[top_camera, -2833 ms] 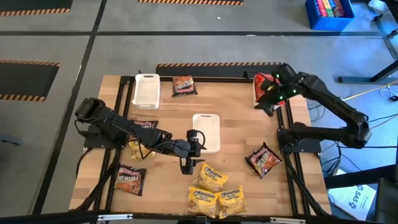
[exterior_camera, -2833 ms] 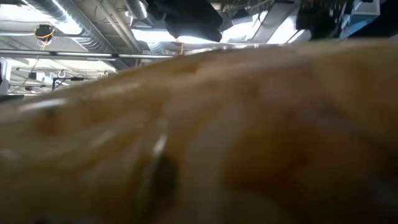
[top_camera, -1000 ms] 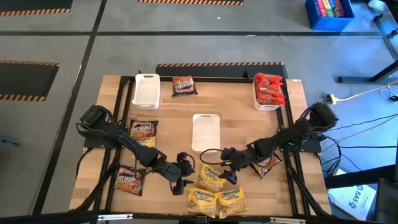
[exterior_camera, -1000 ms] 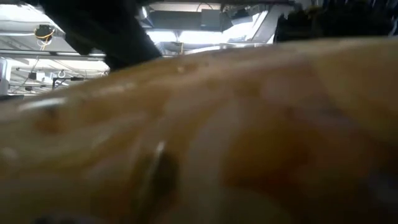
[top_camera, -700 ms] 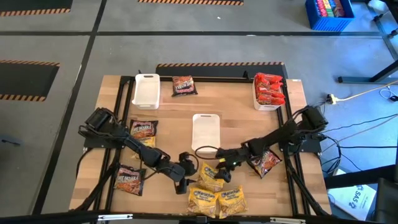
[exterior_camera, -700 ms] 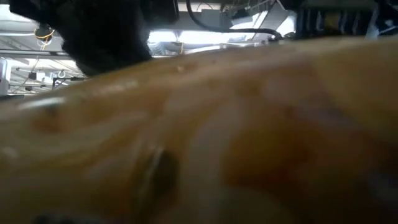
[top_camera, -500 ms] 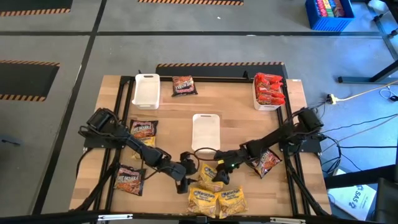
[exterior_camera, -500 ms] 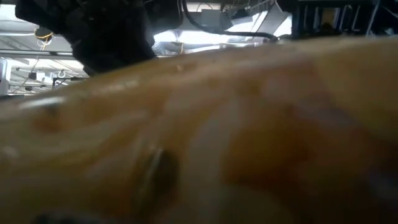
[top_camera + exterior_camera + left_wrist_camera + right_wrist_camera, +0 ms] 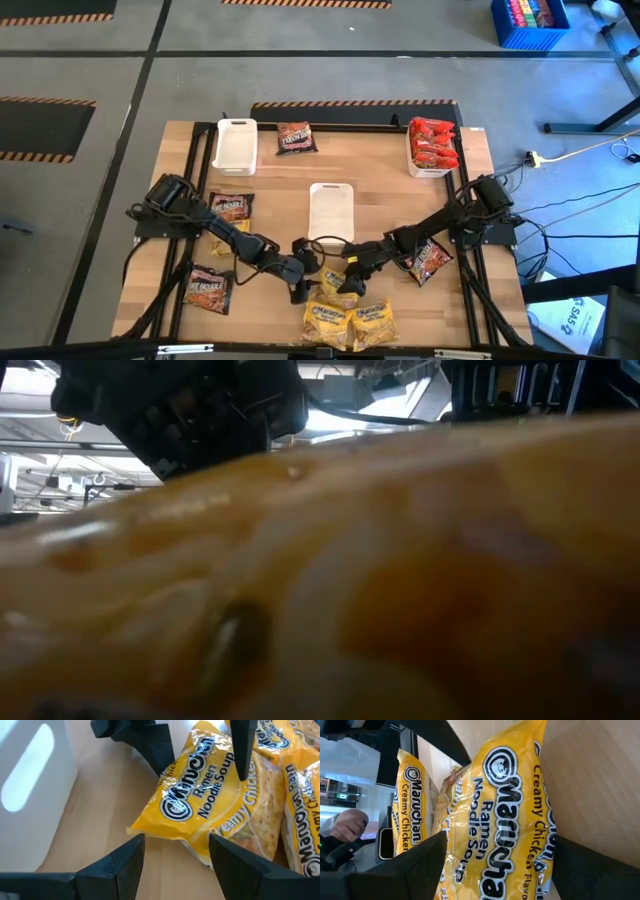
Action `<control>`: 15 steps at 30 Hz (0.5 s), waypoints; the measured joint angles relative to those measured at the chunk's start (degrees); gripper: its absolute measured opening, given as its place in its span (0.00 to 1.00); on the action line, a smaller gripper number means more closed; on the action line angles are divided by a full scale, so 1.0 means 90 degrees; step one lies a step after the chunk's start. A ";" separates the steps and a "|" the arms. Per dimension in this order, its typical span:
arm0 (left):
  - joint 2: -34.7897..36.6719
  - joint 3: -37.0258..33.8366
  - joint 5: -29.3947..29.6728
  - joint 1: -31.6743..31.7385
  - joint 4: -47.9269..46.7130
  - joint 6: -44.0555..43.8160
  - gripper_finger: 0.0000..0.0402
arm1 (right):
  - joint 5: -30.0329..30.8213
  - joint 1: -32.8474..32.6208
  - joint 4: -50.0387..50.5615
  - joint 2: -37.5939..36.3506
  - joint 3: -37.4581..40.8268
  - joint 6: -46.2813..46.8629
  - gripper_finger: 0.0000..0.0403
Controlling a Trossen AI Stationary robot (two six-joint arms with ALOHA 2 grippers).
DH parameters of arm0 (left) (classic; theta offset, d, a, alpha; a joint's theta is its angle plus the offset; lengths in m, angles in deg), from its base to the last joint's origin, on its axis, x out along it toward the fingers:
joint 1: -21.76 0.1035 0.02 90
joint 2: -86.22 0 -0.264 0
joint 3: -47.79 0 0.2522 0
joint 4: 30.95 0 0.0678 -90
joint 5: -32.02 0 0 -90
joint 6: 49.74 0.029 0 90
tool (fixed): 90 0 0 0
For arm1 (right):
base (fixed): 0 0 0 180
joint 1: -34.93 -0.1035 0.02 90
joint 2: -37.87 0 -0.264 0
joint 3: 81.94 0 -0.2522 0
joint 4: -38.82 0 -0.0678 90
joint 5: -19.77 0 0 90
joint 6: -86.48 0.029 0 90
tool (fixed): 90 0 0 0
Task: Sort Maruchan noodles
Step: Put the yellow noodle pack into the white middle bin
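Three yellow Maruchan packets lie near the table's near edge: one (image 9: pixel 328 293) nearer the middle, overlapping two others (image 9: pixel 325 320) (image 9: pixel 372 322) side by side in front of it. My left gripper (image 9: pixel 303 283) is open at that first packet's left corner (image 9: pixel 145 827), apart from it. My right gripper (image 9: pixel 348 282) is open, with its fingers on either side of the same packet (image 9: pixel 510 820). Dark packets lie at the left (image 9: pixel 230 208) (image 9: pixel 208 288), far side (image 9: pixel 296 137) and right (image 9: pixel 425 258). Red packets fill the far-right tray (image 9: pixel 432 145). My right gripper's fingers (image 9: pixel 242 750) stand on either side of the first yellow packet, coming from the table's right and slanting down. I cannot tell whether they touch it. The packet lies flat on the table and partly on the other yellow packets.
An empty white tray (image 9: pixel 332 212) stands mid-table just beyond both grippers, and another (image 9: pixel 235 145) stands at the far left. A black frame (image 9: pixel 200 160) runs along the table's sides. A blurred yellow packet (image 9: pixel 350 580) fills the low view.
My right gripper has gone toward the table's left and near edge and has come over the first yellow packet. My left gripper has gone a little toward the near edge, up to the same packet. The packets have stayed where they were.
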 joint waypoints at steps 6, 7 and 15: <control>0.0000 0.0000 0.0086 0.0067 0.0044 0.0003 0.54 | 0.0025 -0.0002 0.0051 -0.0002 0.0000 -0.0042 0.68; 0.0000 0.0000 0.0139 0.0067 0.0044 0.0003 0.54 | 0.0052 -0.0002 0.0057 -0.0002 0.0000 -0.0057 0.65; 0.0000 0.0000 0.0386 0.0067 0.0044 0.0120 0.54 | 0.0129 0.0005 0.0070 -0.0002 0.0002 -0.0423 0.36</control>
